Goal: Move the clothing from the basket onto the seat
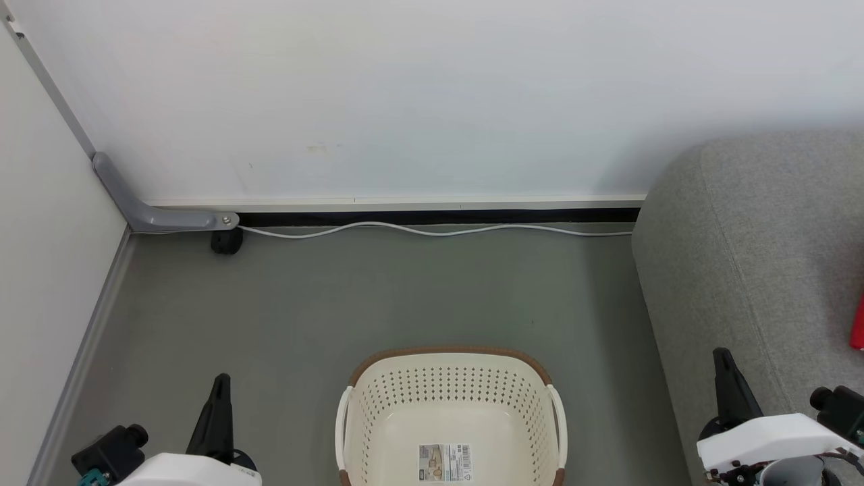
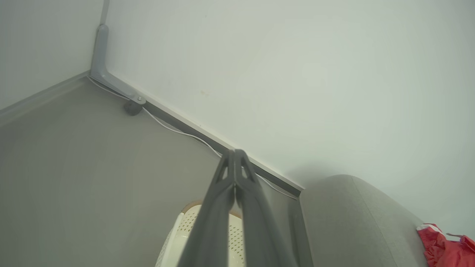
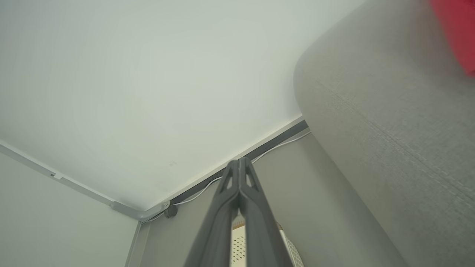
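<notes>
The cream basket (image 1: pixel 453 395) stands on the floor at the bottom centre of the head view, with nothing but a label sticker (image 1: pixel 445 462) on its bottom. The grey seat (image 1: pixel 756 256) fills the right side. Red clothing (image 1: pixel 858 324) lies on the seat at the right edge; in the left wrist view the clothing (image 2: pixel 445 246) rests on the seat (image 2: pixel 349 218). My left gripper (image 1: pixel 220 382) is shut and empty, left of the basket. My right gripper (image 1: pixel 722 356) is shut and empty, over the seat's near edge. Both wrist views show fingers pressed together: left gripper (image 2: pixel 235 152), right gripper (image 3: pixel 239 160).
A white wall runs along the back with a dark baseboard gap and a white cable (image 1: pixel 432 231) on the floor. A grey bracket with a black caster (image 1: pixel 226 241) sits in the left corner. Grey floor (image 1: pixel 378 304) lies between basket and wall.
</notes>
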`<state>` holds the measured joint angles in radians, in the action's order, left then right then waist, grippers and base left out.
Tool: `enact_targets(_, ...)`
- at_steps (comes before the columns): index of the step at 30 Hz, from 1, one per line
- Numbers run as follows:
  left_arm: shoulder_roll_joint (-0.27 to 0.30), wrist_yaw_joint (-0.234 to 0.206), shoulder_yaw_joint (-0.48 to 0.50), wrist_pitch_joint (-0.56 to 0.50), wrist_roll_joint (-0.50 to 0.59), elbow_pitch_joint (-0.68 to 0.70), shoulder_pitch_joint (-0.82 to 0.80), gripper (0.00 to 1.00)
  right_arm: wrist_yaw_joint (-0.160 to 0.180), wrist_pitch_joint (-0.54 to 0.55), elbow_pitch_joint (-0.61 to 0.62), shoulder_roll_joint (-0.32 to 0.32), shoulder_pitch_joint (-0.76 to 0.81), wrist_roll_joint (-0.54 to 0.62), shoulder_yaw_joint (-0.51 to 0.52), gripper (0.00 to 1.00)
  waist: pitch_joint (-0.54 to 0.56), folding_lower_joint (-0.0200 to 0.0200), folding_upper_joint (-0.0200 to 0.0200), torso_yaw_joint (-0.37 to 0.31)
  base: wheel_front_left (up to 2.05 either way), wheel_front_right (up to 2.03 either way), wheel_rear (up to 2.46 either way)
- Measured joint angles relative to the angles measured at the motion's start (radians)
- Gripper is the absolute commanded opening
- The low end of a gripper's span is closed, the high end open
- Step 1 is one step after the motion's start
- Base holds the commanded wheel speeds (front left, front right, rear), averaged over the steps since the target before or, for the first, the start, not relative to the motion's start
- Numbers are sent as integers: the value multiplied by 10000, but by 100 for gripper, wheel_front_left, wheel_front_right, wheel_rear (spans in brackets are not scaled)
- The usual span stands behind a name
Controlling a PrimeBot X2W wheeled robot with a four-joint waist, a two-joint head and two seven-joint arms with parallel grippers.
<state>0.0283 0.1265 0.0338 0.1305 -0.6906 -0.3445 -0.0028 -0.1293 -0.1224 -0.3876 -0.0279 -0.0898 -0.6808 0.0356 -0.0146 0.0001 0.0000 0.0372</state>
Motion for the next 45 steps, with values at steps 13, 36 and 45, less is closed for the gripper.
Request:
enact_targets(13, 4, 0, 79, -428, -1384, 105, -25, 0, 0, 343, 182, -8, 0, -1430, 186, 0, 18, 0, 0, -59, 0, 0, 0)
enact_targets(36, 10, 0, 186, -1053, -3812, 297, -122, 0, 2, 961, 485, -25, 2, -3885, 453, 0, 50, -1, 0, -159, 0, 0, 0)
enact_targets(45, 15, 0, 247, -1310, -4853, 370, -260, 0, 2, 1210, 571, -29, 2, -4872, 539, 0, 61, -1, 0, -199, 0, 0, 0)
